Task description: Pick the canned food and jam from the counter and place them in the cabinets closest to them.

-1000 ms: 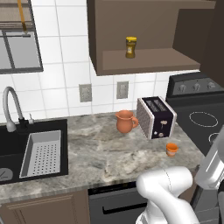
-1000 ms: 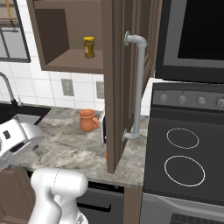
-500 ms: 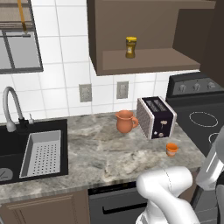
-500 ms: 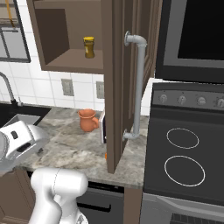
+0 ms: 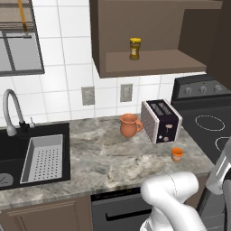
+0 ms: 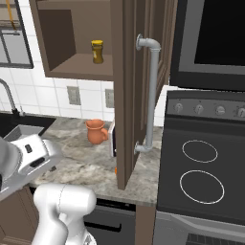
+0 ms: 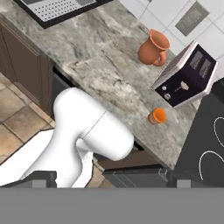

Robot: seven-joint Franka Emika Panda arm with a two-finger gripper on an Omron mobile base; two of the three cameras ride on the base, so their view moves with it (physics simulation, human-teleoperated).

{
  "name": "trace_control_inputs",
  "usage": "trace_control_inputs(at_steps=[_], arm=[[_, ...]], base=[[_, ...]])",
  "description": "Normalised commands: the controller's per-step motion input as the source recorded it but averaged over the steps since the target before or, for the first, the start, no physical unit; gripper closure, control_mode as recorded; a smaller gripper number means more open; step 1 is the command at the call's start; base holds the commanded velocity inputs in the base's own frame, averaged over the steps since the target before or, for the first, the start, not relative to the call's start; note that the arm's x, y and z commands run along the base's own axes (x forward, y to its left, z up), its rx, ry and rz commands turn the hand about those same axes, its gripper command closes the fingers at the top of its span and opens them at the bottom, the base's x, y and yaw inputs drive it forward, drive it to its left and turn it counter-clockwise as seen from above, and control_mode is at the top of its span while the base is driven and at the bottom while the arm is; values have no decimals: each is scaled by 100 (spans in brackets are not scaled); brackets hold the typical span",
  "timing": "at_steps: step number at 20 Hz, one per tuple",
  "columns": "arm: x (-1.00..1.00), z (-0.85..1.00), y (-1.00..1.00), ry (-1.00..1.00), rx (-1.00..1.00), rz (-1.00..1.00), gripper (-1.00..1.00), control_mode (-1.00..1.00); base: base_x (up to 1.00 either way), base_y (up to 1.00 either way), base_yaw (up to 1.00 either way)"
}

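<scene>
The jam (image 5: 177, 153), a small squat orange jar, stands on the counter (image 5: 103, 158) near its front edge, just in front of the toaster (image 5: 161, 121) and close to the stove (image 5: 212, 131); in the hand view the jar (image 7: 156, 116) sits at about 6 o'clock from the clay jug (image 7: 153, 47) and at 7 o'clock from the toaster (image 7: 186, 76). The clay jug (image 5: 129, 125) stands just beside the toaster at its 9 o'clock, a little apart from it, near the tiled wall. The wall cabinet (image 5: 149, 63) above the counter is open, and on its shelf stands one tall amber jar with a yellow lid (image 5: 134, 48), alone on the board; from the right base view the same jar (image 6: 97, 51) is seen behind the swung-out cabinet door (image 6: 131, 91) with its pipe handle (image 6: 150, 95). At 9 o'clock of the counter lies the black sink (image 5: 27, 155), holding a pale perforated drain tray (image 5: 43, 158), with the curved tap (image 5: 11, 113) behind it. The gripper's fingertips are hard to make out at the bottom of the hand view; its jaws stand spread wide with nothing between them, well apart from the jam
</scene>
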Motion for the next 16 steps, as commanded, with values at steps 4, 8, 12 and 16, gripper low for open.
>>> trace_control_inputs(at_steps=[4,8,12,16], arm=[[11,-24,-16,-1,-1,-10,-100,-100],[17,-23,-10,-1,-1,-13,-100,-100],[16,-20,-9,-2,-1,-14,-100,-100],[14,-21,-12,-3,0,-13,-100,-100]], base=[[0,0,0],[0,0,0],[0,0,0],[0,0,0]])
